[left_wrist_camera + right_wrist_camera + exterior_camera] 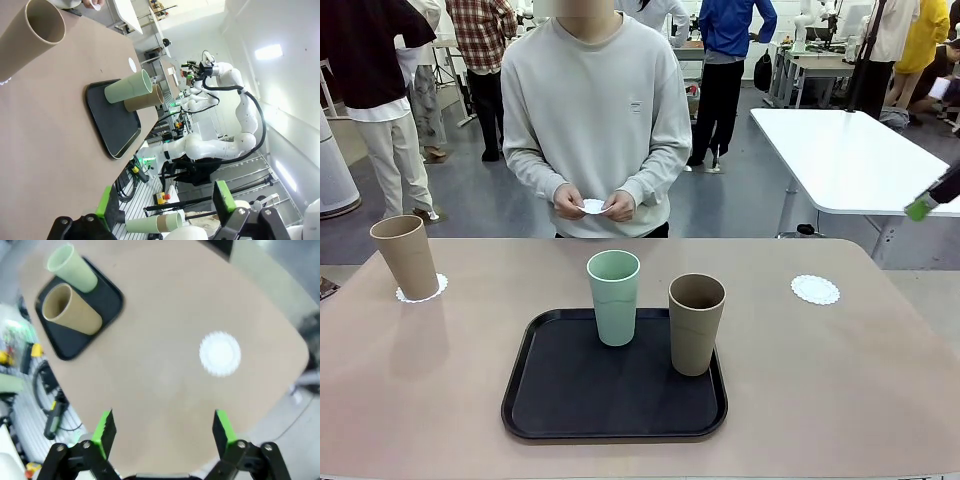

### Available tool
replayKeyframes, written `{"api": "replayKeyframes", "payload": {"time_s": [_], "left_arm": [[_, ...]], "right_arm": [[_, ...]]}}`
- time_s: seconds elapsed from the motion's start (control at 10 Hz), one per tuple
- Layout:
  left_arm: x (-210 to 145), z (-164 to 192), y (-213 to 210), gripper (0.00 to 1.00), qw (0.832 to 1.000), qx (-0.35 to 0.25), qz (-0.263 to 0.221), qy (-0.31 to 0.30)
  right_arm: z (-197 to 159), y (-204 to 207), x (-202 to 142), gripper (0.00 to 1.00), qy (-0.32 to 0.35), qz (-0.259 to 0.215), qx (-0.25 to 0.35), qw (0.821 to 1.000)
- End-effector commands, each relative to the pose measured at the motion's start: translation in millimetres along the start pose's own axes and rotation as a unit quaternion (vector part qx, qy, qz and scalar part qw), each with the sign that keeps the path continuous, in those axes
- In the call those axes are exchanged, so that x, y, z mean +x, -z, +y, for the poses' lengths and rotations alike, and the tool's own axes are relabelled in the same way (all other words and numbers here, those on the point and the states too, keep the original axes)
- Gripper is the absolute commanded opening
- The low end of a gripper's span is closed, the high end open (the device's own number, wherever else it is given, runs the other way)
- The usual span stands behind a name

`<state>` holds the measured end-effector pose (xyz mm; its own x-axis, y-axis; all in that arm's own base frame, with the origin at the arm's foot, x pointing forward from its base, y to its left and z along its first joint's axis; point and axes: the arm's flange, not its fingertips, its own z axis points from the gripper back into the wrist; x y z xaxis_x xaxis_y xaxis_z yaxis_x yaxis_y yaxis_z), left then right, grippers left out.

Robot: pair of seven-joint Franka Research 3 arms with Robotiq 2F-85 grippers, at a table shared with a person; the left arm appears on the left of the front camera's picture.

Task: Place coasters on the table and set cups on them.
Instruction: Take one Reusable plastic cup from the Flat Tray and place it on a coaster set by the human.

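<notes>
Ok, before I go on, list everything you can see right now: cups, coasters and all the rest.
table: one, beige-tan, across the front view
tray: one, black, near middle of the table
mint cup: one, pale green, standing on the tray's far side
tray tan cup: one, tan-brown, standing on the tray's right side
left tan cup: one, tan-brown, far left of the table, on a coaster
covered coaster: one, white, under the left tan cup
bare coaster: one, white, far right of the table
held coaster: one, white, between the person's hands
white table: one, behind at right
person's hands: two, together at the far edge
left tool: black, green pads, open, empty
right tool: same colours, open, empty, raised over the table's right end
</notes>
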<state>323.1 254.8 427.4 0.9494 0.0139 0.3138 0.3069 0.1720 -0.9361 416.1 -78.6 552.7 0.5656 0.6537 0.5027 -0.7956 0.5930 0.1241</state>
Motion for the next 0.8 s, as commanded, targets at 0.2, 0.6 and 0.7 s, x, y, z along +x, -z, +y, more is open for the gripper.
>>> {"api": "replayKeyframes", "payload": {"time_s": [0.2,0.6,0.7], "left_arm": [[-1,-2,-2,1.00,1.000,-0.004,-0.001,0.002],[-1,-2,-2,1.00,1.000,-0.004,-0.001,0.002],[-1,-2,-2,1.00,1.000,-0.004,-0.001,0.002]], "right_arm": [[38,20,7,1.00,-0.130,-0.039,0.080,0.987],[54,27,3,1.00,-0.156,-0.044,0.091,0.983],[59,24,-1,1.00,-0.141,-0.055,0.096,0.984]]}}
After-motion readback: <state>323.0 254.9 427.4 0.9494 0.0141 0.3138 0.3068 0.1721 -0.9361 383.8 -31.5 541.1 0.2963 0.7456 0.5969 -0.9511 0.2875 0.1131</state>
